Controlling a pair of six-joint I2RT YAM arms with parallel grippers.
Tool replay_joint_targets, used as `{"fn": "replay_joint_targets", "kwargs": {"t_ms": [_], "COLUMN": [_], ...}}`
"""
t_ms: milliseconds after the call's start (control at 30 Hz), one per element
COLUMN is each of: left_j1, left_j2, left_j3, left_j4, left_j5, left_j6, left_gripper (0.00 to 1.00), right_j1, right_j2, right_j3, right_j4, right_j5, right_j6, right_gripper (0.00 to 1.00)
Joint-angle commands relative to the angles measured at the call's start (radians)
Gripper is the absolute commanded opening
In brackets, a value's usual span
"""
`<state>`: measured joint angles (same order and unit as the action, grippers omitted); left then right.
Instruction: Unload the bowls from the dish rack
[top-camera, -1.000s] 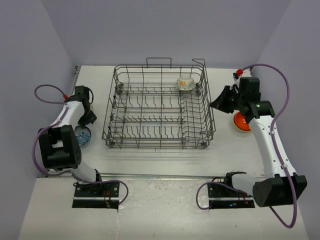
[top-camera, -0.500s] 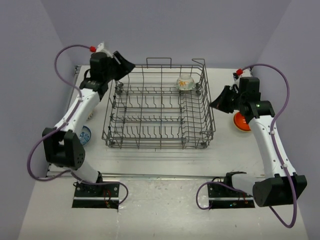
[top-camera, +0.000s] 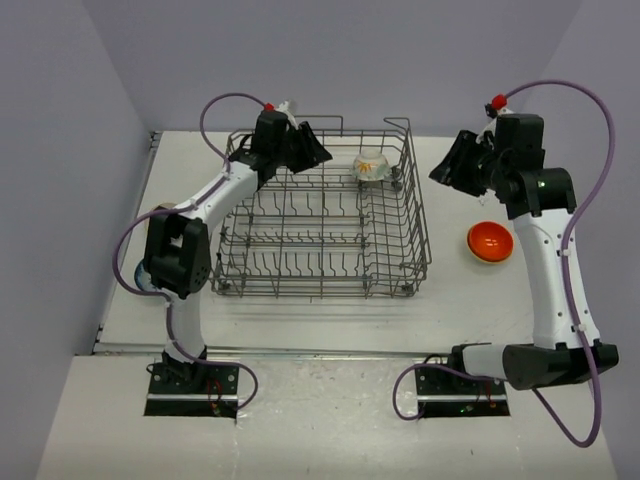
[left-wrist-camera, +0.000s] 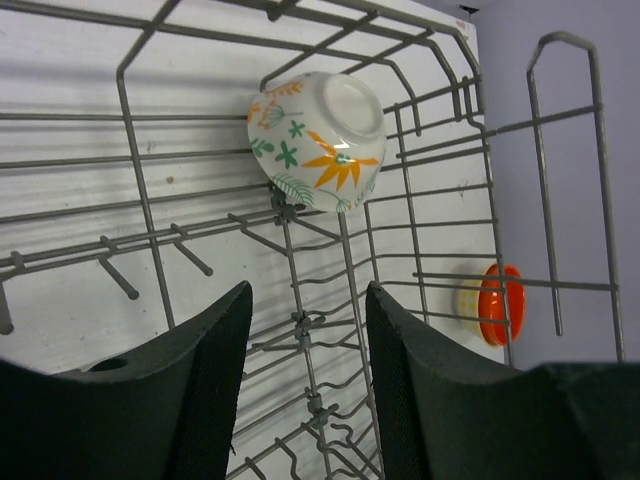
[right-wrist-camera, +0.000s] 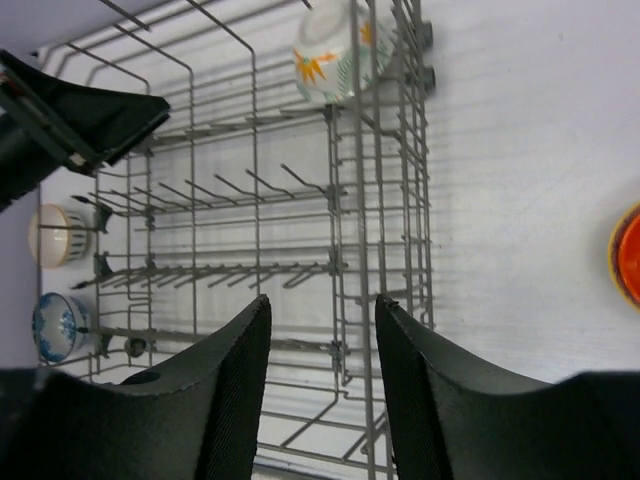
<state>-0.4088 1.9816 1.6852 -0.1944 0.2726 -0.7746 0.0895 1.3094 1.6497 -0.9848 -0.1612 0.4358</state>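
Furthest left, two bowls sit on the worktop (top-camera: 300, 320) between its left edge and the dish rack (top-camera: 320, 215). A dark-striped bowl (right-wrist-camera: 55, 235) lies toward the far side and a blue-patterned bowl (right-wrist-camera: 55, 327) nearer the front, the two apart from each other and close to the rack's left wall. In the top view the left arm (top-camera: 215, 195) hides most of this pair.

The left jaws hang over the middle of the rack's far side, aimed across it to the right. They stand partly open with a clear gap, and nothing is between them.

The rack takes up the middle of the worktop, closer to the far edge than the near one. A single flowered bowl (left-wrist-camera: 317, 138), white with orange and green sprigs, remains in its far right corner. It is upside down on the tines, well apart from the left jaws.

Just right of that corner the right jaws hang above the worktop, pointing back at the rack. They are also partly open and hold nothing.

Near the right edge, about midway along it, the orange bowl (top-camera: 490, 241) rests apart from the rack. Its outside is pale yellow, and it sits alone.
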Motion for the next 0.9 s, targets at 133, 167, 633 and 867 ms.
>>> {"fn": "replay_joint_targets", "kwargs": {"t_ms": [133, 167, 633, 867], "left_j1": [0.013, 0.013, 0.056, 0.087], "left_j2": [0.085, 0.092, 0.140, 0.189], "left_j3": [0.145, 0.148, 0.228, 0.272], "left_j4": [-0.069, -0.069, -0.184, -0.177], "left_j5": [-0.018, -0.018, 0.008, 0.054], "left_j6": [0.028, 0.025, -0.006, -0.040], "left_gripper": [0.50, 0.50, 0.51, 0.35], "right_j1": [0.130, 0.150, 0.397, 0.395], "right_j2": [0.063, 0.073, 0.640, 0.769], "right_j3": [0.173, 0.167, 0.620, 0.682], "right_j4": [0.070, 0.137, 0.022, -0.009], "right_j5": [0.005, -0.001, 0.160, 0.284], "right_j6": [-0.014, -0.006, 0.008, -0.111], "right_gripper": [0.68, 0.72, 0.68, 0.00]}}
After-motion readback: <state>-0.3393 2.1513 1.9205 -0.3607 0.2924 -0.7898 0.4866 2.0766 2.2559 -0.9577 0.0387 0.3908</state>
